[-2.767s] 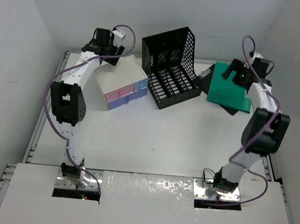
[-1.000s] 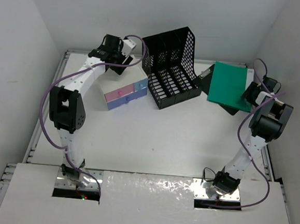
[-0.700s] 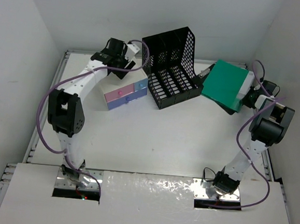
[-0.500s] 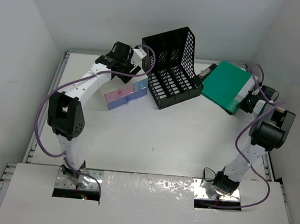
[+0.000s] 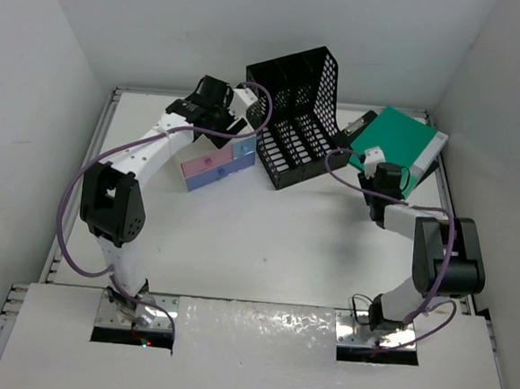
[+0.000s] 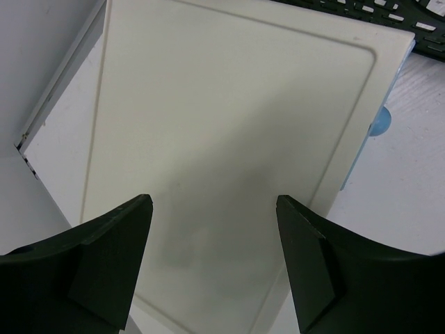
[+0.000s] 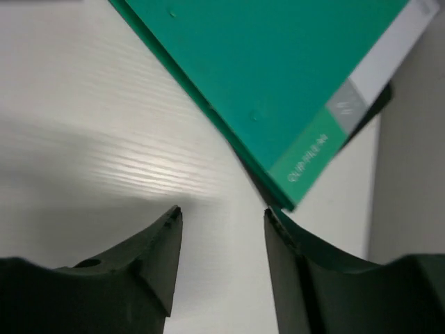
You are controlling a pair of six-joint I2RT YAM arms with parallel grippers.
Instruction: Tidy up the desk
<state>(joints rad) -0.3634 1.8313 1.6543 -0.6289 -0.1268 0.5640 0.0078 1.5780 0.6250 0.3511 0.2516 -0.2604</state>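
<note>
Although the white worktop [image 5: 265,240] offered open room across the frame's middle, the right pincer [image 7: 221,212] gaped empty just short of the green folder [image 7: 264,62], which crowded the wall [image 5: 506,106] at upper right. Gripping its near corner seemed next. Farther off, the left pincer [image 6: 213,202] hung open over the drawer box [image 6: 229,139].

Bright, even light; wrist views perhaps blurred

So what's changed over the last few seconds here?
The right gripper swung from above the flat green plastic folder round to its near edge, leaving it turned askew. The left gripper slid rightward over the cream-topped drawer box toward the black mesh file rack, which stayed put. Both grippers open, holding nothing.
</note>
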